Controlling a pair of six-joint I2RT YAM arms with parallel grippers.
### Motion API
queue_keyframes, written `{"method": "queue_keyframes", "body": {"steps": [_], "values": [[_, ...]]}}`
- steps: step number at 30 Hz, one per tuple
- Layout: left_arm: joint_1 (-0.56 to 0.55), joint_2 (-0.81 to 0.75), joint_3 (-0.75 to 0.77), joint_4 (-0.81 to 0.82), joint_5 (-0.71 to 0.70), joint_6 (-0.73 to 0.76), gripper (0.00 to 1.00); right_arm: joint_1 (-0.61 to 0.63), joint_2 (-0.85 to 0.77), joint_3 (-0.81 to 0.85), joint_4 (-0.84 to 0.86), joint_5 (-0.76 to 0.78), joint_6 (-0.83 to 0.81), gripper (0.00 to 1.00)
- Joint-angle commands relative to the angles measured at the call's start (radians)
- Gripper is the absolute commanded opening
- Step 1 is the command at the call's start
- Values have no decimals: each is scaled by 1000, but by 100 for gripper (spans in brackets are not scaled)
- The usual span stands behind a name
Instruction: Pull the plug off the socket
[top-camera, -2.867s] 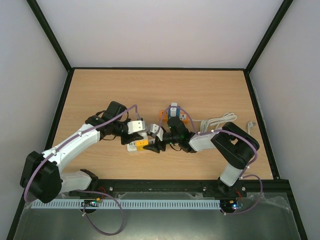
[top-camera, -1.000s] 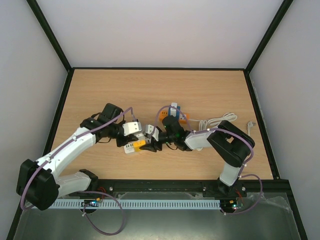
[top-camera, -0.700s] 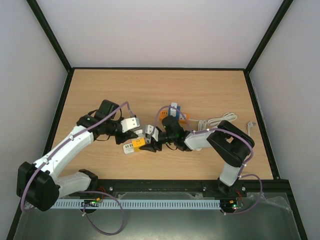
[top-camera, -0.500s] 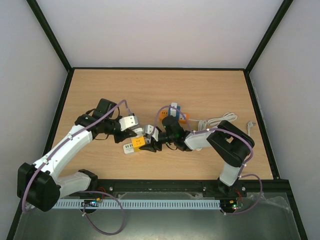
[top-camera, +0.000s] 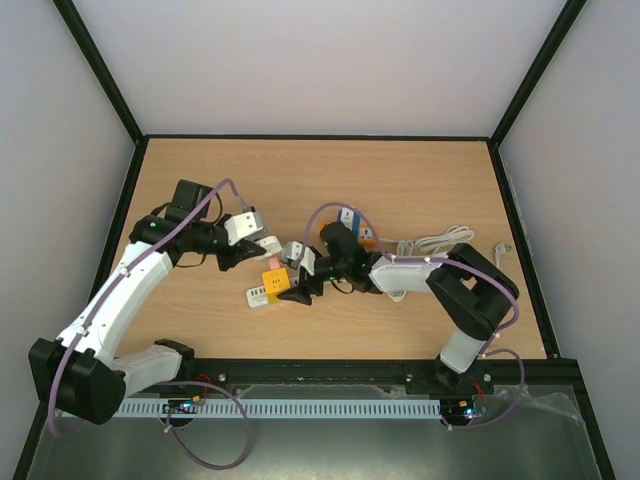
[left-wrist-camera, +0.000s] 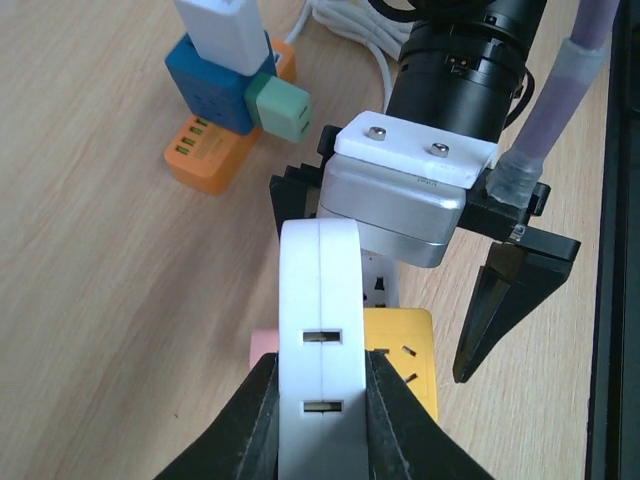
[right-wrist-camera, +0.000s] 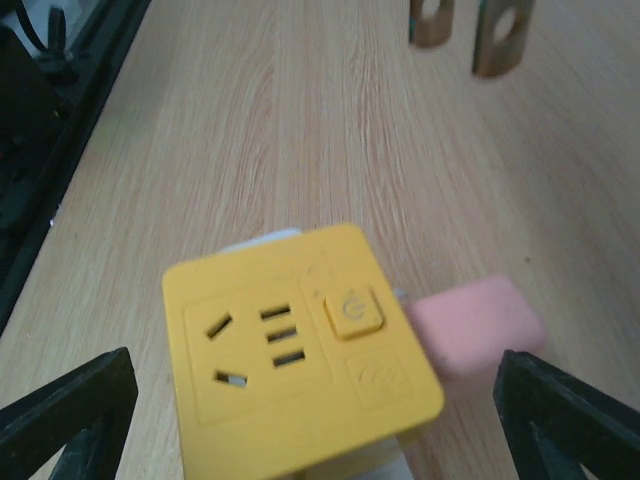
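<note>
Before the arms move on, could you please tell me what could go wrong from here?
The left gripper holds the white flat plug close to the yellow square socket block; a low swing could snag its brass prongs there. The open right gripper straddles that block, so a careless retreat might drag it.

My left arm (top-camera: 120, 290) climbs from its base, bends at a far-left elbow and swings its wrist rightward toward centre. The left gripper (left-wrist-camera: 320, 405) is clamped tight on the plug (left-wrist-camera: 318, 290). My right arm (top-camera: 470, 300) folds at the elbow and lays its forearm low, reaching leftward. The right gripper (top-camera: 300, 288) angles down-left, fingers (right-wrist-camera: 70, 415) spread wide, gripping nothing.
</note>
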Motion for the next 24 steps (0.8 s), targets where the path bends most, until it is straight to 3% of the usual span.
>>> {"method": "queue_keyframes", "body": {"steps": [1,7,14,24], "values": [[2,-7,53,-84,88,52,3,-4,-90,81,-105,-47,-8,96],[10,12,85,-166,119,99,4,-46,-178,99,-185,-89,24,94],[8,25,84,-208,157,130,5,-80,-280,113,-266,-130,66,67],[-33,29,77,-171,166,87,6,-79,-274,152,-225,-232,242,60]]}}
